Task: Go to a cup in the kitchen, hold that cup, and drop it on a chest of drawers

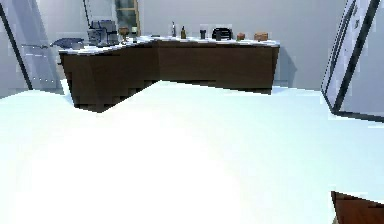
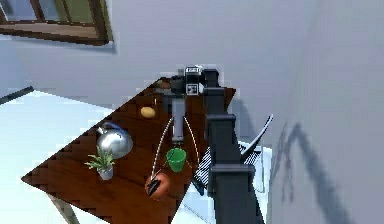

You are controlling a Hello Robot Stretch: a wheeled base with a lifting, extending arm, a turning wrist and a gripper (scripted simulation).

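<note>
Arm (image 2: 226,165): dark bar rising from the bottom edge, over a brown table (image 2: 70,168).
Gripper (image 2: 175,170): far end at a green cup (image 2: 177,157), table behind; cannot tell whether it holds anything.
Cup: right of a plant (image 2: 103,163) and a silver dome (image 2: 114,141).
Ahead: dark counter (image 1: 170,65) across pale floor (image 1: 200,150).

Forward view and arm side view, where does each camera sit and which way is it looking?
Forward view: on the robot, looking ahead and slightly down, over pale floor to the kitchen counter.
Arm side view: on the robot's body, looking sideways at the brown table; the arm shows.
Shared: probably the brown table's corner.
</note>
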